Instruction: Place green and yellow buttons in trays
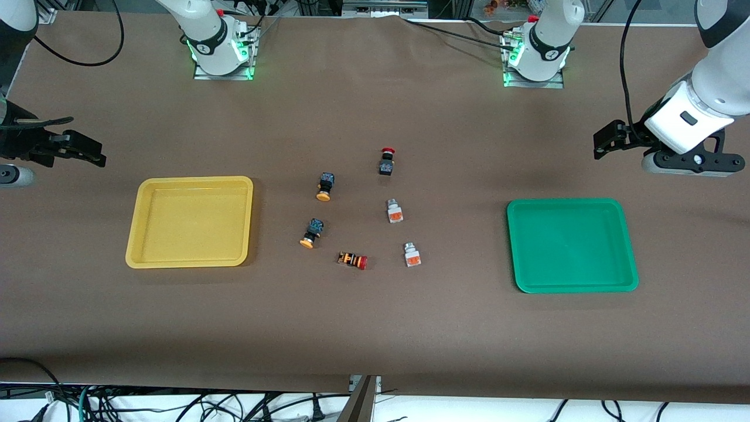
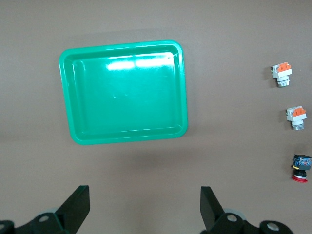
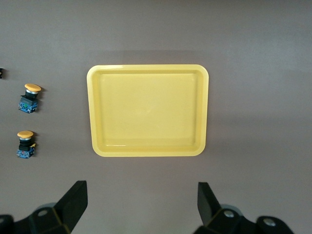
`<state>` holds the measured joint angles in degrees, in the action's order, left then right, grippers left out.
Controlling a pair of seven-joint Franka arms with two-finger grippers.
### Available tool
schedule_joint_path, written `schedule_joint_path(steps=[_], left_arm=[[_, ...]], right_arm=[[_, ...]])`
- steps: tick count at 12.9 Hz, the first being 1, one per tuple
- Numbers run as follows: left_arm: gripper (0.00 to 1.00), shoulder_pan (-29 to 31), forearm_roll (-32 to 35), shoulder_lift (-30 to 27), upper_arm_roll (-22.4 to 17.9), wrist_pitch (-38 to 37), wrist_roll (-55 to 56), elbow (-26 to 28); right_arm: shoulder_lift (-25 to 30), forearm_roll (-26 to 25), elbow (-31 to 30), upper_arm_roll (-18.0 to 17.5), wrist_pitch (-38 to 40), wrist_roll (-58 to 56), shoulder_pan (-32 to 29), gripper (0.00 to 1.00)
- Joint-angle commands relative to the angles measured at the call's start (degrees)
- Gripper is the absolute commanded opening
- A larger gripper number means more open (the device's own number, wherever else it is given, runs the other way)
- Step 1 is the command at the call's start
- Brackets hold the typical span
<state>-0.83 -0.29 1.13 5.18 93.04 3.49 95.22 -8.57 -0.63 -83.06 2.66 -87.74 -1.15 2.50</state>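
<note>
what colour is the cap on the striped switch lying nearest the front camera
Red. The orange-and-black striped switch lies on its side, its red cap toward the left arm's end; the front view shows it best.

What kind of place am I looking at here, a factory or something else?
Most likely a robotics research lab, not a factory. Two white arms are bolted to a cloth-covered table, their left gripper and right gripper open and waiting, over a tidy test layout: a green tray, a yellow tray, small switches between. Loose cables hang below.

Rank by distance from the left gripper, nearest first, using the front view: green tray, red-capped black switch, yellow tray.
From the left gripper, open at the left arm's end of the table:
1. Green tray, at that same end.
2. Red-capped black switch, mid-table.
3. Yellow tray, toward the right arm's end.
</note>
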Motion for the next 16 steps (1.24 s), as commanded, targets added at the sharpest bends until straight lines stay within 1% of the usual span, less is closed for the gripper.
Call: schedule_joint_path(steps=[1,16], left_arm=[[1.0,-0.31,1.34,0.63,0.09,-1.54,0.02,-1.79],[1.0,-0.31,1.34,1.59,0.09,-2.16,-0.59,-2.23]], right_arm=[[-0.04,-0.25,0.27,-0.2,-0.5,-0.34,-0.13,1.0],[-0.04,-0.25,0.27,-0.2,-0.68,-0.17,-0.21,1.0]])
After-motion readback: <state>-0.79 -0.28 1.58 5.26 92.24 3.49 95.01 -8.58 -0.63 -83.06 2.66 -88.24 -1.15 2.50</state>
